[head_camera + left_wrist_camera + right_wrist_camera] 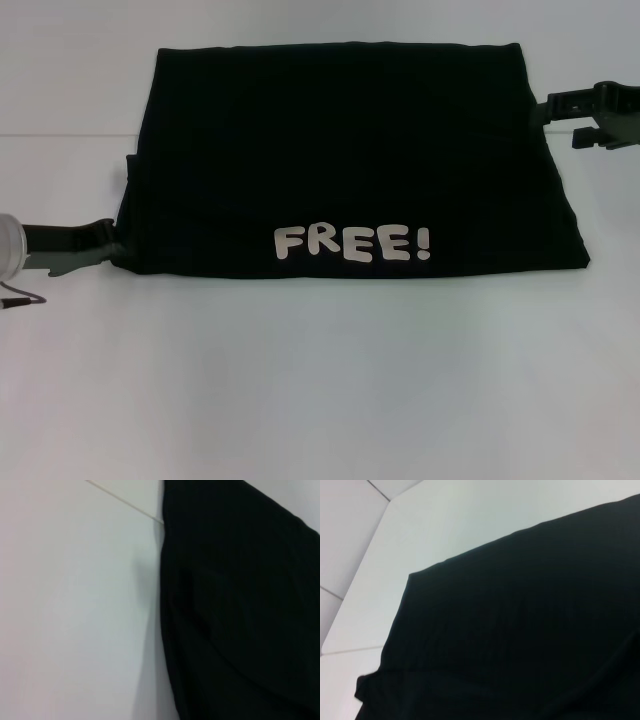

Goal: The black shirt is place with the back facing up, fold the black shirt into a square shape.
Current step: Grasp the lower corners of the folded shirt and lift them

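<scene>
The black shirt [350,150] lies folded into a wide block on the white table, with the white "FREE!" lettering [353,243] facing up near its front edge. It also fills part of the left wrist view [240,605] and the right wrist view [530,630]. My left gripper [108,245] sits low at the shirt's front left corner, touching or almost touching the cloth. My right gripper [560,118] is well above the shirt's far right edge, open.
The white table [320,380] runs wide in front of the shirt and on both sides. A thin seam line [60,137] crosses the surface behind the left side. A thin cable [25,298] hangs by the left arm.
</scene>
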`<state>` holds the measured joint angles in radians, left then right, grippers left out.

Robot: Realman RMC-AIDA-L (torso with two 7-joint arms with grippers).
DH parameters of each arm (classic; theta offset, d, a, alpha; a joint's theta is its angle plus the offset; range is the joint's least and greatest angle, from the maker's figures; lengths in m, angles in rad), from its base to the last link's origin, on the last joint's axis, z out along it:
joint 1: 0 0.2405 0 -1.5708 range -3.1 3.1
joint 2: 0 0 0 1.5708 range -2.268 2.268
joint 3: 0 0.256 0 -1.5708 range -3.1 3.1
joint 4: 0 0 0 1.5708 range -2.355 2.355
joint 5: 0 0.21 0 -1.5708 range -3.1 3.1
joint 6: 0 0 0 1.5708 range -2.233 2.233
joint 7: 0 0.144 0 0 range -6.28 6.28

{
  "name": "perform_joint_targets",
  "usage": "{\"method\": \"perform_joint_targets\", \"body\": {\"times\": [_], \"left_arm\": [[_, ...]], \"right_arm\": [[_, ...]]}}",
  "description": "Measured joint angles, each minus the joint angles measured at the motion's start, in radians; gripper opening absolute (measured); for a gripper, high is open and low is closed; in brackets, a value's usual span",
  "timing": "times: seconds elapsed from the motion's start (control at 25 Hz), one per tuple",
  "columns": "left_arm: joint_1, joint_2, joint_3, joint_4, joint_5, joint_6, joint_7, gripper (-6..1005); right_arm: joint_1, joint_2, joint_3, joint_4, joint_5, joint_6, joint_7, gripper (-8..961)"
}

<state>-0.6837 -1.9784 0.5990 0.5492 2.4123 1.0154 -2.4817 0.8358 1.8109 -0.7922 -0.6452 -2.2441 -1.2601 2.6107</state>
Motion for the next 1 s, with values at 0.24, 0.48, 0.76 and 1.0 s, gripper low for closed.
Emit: {"method": "perform_joint_targets", "body": {"times": [0.24,0.48,0.76,1.0], "left_arm": [[-0.018,0.019,-0.043,0.007,-0.009,0.081,0.007,27],[-0.030,0.020,-0.045,0.010,-0.010,0.072,0.002,28],[-0.046,0.019,-0.039,0.004,-0.010,0.052,0.000,28],[-0.048,0.015,-0.039,0.003,-0.008,0.046,0.000,28]], "right_arm": [[-0.013,-0.018,-0.002,-0.003,-0.066,-0.104,-0.017,885],[-0.055,-0.027,0.002,-0.014,-0.180,-0.154,-0.015,885],[-0.102,-0.009,0.036,-0.016,-0.187,-0.107,-0.109,884],[-0.107,0.013,0.034,0.002,-0.194,-0.029,-0.116,850]]}}
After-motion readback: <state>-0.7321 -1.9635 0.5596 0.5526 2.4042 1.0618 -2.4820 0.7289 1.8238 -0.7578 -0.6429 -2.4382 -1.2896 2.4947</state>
